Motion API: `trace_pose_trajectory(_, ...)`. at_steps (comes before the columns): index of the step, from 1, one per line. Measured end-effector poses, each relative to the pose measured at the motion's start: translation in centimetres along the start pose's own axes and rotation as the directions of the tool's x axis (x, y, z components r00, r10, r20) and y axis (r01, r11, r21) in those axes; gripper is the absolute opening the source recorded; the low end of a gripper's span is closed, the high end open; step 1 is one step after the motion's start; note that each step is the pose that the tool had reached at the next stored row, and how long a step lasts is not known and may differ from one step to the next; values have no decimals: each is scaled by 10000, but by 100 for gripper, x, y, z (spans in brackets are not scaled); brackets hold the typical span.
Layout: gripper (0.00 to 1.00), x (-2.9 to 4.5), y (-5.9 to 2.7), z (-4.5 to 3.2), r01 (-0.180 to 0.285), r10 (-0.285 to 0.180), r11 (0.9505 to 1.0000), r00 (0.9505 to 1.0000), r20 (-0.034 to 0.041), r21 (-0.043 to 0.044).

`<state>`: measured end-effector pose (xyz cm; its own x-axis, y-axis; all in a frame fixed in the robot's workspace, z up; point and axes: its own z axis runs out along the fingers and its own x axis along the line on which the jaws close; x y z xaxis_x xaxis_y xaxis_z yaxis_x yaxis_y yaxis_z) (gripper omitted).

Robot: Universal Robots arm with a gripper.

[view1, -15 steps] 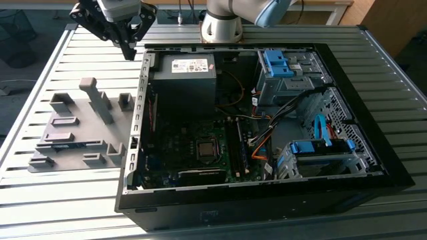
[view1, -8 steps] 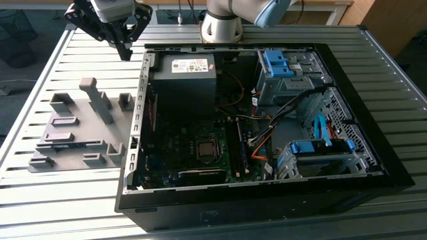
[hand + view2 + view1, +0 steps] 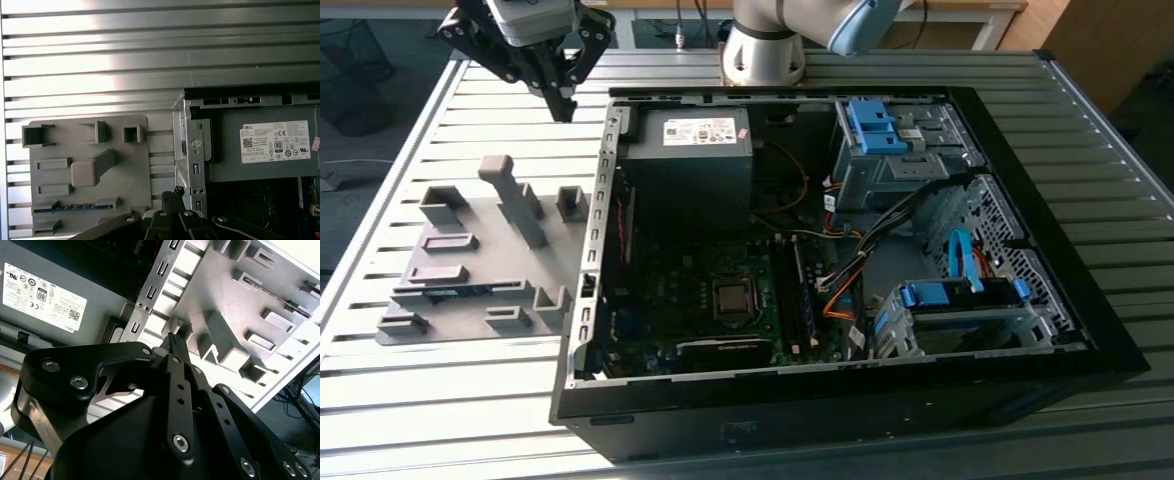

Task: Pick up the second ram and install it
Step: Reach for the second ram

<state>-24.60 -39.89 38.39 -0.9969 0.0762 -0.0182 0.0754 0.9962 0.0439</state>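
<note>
I am hovering in the upper left of the exterior view, above the slatted desk (image 3: 440, 420) and just off the far corner of the open computer case (image 3: 598, 250). My jaws are pointing down, clenched tip to tip and grasping nothing. The second ram (image 3: 70, 206) is lying on edge in a long slot of the grey holder plate (image 3: 137, 175), showing as a thin bluish stick. In the exterior view the ram (image 3: 460, 291) is sitting in the lower left part of the frame, well apart from me. The case's power supply (image 3: 687, 170) is showing its pale label beside the plate.
</note>
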Motion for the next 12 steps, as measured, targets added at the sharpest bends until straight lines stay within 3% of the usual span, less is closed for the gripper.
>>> trace_pose_trajectory(12,11,120,-9,3,1,-1,10000,10000,0,0)
